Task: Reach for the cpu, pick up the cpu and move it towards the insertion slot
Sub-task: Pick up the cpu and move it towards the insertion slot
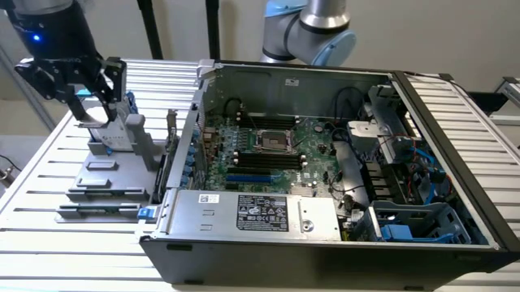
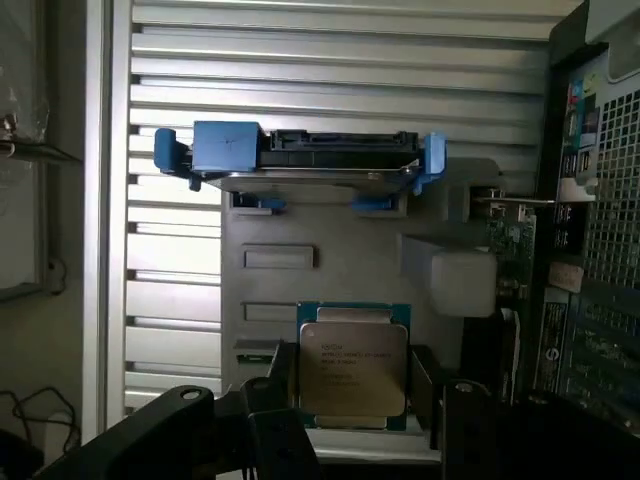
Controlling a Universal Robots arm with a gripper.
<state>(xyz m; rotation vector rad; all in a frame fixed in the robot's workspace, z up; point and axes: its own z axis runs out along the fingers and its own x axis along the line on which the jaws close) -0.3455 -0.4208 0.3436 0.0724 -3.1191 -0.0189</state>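
The cpu is a flat square chip with a silver top and a green rim. It sits between the two black fingers of my gripper, which press on its two opposite edges. In the exterior view my gripper hangs at the far left, over the grey parts holder. It carries the cpu as a thin pale plate just above the holder. The insertion slot, a silver-framed square socket, lies on the green board inside the open computer case, well off toward the exterior view's right.
A silver hard drive in a blue bracket stands on the holder just beyond the cpu. The case's left wall rises between holder and board. Black memory slots flank the socket; a power supply is at the case front. Slatted table lies below.
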